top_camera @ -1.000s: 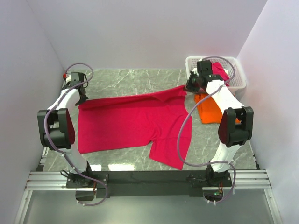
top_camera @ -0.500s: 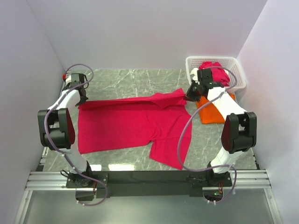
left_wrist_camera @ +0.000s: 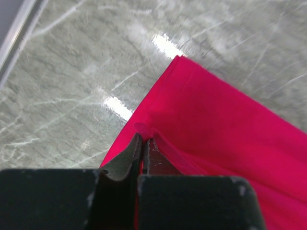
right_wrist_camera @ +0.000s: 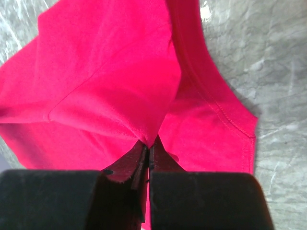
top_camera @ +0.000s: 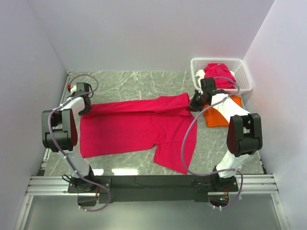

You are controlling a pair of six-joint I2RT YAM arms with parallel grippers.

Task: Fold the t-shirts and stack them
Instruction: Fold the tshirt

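Note:
A crimson-pink t-shirt (top_camera: 136, 127) lies spread across the marble table, its far edge lifted and folding toward me. My left gripper (top_camera: 87, 108) is shut on the shirt's far left corner (left_wrist_camera: 144, 130). My right gripper (top_camera: 193, 105) is shut on the far right corner, pinching a fold of the cloth (right_wrist_camera: 152, 139). A folded orange t-shirt (top_camera: 218, 115) lies on the table to the right of the right gripper. Another crimson-pink t-shirt (top_camera: 218, 72) sits crumpled in the basket.
The white lattice basket (top_camera: 244, 76) stands at the back right corner. Grey walls close in the table on the left, back and right. Bare marble (top_camera: 134, 81) shows behind the spread shirt.
Both grippers have pulled the shirt's far edge toward the near side; the right gripper has moved from in front of the basket down beside the orange shirt, and the left corner has shifted nearer too.

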